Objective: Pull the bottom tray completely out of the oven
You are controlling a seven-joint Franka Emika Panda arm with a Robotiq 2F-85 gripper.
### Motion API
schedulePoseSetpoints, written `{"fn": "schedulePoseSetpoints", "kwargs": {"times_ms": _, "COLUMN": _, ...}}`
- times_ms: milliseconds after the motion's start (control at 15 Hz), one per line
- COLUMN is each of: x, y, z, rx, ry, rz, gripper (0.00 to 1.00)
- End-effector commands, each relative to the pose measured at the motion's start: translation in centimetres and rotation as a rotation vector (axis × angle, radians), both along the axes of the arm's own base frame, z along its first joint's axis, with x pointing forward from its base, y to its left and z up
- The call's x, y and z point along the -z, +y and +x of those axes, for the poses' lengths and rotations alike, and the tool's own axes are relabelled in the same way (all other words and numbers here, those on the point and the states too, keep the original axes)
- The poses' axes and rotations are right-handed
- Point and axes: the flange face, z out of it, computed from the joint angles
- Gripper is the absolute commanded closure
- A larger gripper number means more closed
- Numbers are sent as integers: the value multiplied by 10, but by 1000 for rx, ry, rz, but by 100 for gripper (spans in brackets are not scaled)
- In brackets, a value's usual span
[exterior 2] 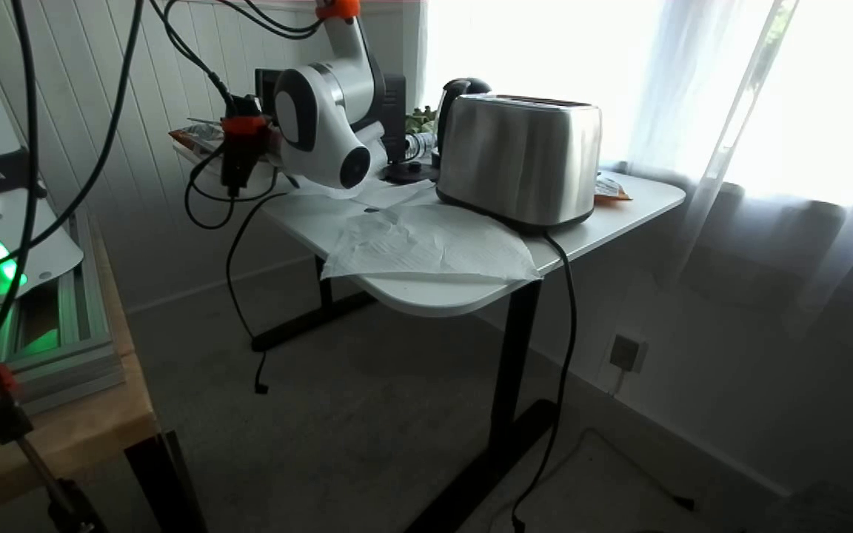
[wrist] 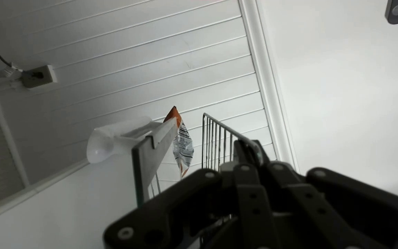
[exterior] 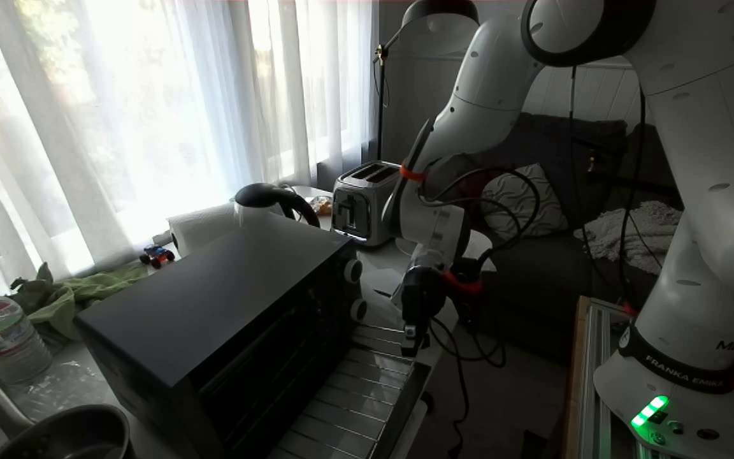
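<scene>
The oven is a large black box with a dark top on the white table; part of it shows behind the arm in an exterior view. The bottom tray, a silvery rack of parallel bars, sticks out of the oven's open front, above the lowered door. Its bars and front rod also show in the wrist view. My gripper is held level at the tray's front corner near the knobs. In the wrist view its fingertips are shut around the tray's front rod. The tray's rear is hidden in the oven.
The lowered oven door lies under the tray. A silver slot toaster and a black-handled kettle stand behind the oven. A pot and a water bottle stand beside it. Loose cables hang from the wrist.
</scene>
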Motion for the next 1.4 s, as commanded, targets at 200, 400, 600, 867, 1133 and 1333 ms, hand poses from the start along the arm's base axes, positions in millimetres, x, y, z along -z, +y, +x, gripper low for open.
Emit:
{"fn": "schedulePoseSetpoints", "kwargs": {"times_ms": 200, "x": -2, "y": -6, "z": -23, "rx": -6, "ry": 18, "rz": 15, "gripper": 96}}
{"fn": "schedulePoseSetpoints", "kwargs": {"times_ms": 400, "x": 0, "y": -7, "z": -28, "rx": -3, "ry": 19, "rz": 18, "gripper": 96}}
{"fn": "schedulePoseSetpoints", "kwargs": {"times_ms": 600, "x": 0, "y": -8, "z": -32, "rx": -1, "ry": 12, "rz": 21, "gripper": 96}}
{"fn": "schedulePoseSetpoints", "kwargs": {"times_ms": 867, "x": 1, "y": -11, "z": -36, "rx": 4, "ry": 12, "rz": 25, "gripper": 96}}
{"fn": "schedulePoseSetpoints", "kwargs": {"times_ms": 1133, "x": 4, "y": -13, "z": -45, "rx": 31, "ry": 48, "rz": 20, "gripper": 96}}
{"fn": "schedulePoseSetpoints", "kwargs": {"times_ms": 1333, "x": 7, "y": -16, "z": -53, "rx": 46, "ry": 65, "rz": 12, "gripper": 96}}
